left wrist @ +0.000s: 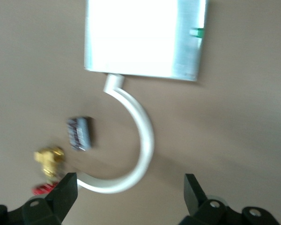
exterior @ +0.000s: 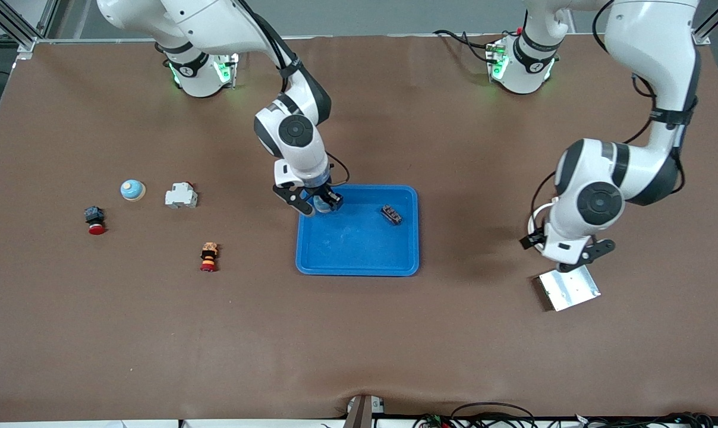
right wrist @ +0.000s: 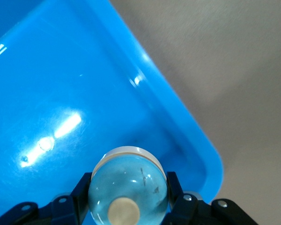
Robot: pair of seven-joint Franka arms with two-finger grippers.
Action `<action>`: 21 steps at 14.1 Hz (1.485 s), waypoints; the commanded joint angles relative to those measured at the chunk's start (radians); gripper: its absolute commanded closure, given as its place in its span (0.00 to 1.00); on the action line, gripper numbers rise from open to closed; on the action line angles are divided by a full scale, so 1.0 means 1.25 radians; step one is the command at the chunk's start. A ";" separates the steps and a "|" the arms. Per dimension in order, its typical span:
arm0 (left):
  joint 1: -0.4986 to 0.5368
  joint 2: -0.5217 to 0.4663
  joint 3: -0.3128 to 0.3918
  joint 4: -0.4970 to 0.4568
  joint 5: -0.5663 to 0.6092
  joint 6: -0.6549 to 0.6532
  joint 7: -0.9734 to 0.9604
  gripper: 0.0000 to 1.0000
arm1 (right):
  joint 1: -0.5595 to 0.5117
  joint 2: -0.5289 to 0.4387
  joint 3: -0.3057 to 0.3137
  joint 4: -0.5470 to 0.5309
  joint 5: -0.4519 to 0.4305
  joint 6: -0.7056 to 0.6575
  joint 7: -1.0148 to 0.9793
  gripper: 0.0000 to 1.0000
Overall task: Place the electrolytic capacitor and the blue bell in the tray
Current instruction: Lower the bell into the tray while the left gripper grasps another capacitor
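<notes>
silver plate (exterior: 568,288) lies nearest, open left hand (exterior: 564,266) moving beside it; right hand (exterior: 315,202) clamps blue bell (right wrist: 128,183) over tray (exterior: 359,264) corner near rim, so release could tip it out onto bench (exterior: 359,345); dark part (exterior: 391,214) sits in tray.

A robotics lab bench — two white Franka arms (exterior: 293,119) bolted along the top of the frame on a brown-covered table (exterior: 359,345), aluminium framing (exterior: 14,30) in the upper-left corner, loose cables (exterior: 490,413) along the bottom edge.
</notes>
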 commanded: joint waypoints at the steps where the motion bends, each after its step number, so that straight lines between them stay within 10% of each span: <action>1: 0.079 0.001 -0.012 -0.043 0.020 0.060 0.088 0.00 | 0.032 0.048 -0.017 0.057 -0.008 -0.023 0.045 1.00; 12: 0.164 0.005 -0.009 -0.210 0.020 0.277 0.137 0.26 | 0.022 0.105 -0.018 0.099 -0.070 -0.020 0.099 1.00; 13: 0.165 0.006 -0.009 -0.210 0.020 0.277 0.137 0.29 | 0.020 0.105 -0.019 0.099 -0.070 -0.021 0.097 0.94; 14: 0.165 0.006 -0.009 -0.210 0.020 0.282 0.137 0.34 | 0.014 0.104 -0.018 0.099 -0.069 -0.022 0.099 0.19; 15: 0.165 0.008 -0.009 -0.209 0.020 0.282 0.137 0.41 | 0.011 0.102 -0.020 0.099 -0.070 -0.022 0.099 0.00; 21: 0.168 0.021 -0.012 -0.206 0.020 0.319 0.136 0.69 | 0.008 0.096 -0.030 0.110 -0.079 -0.027 0.080 0.00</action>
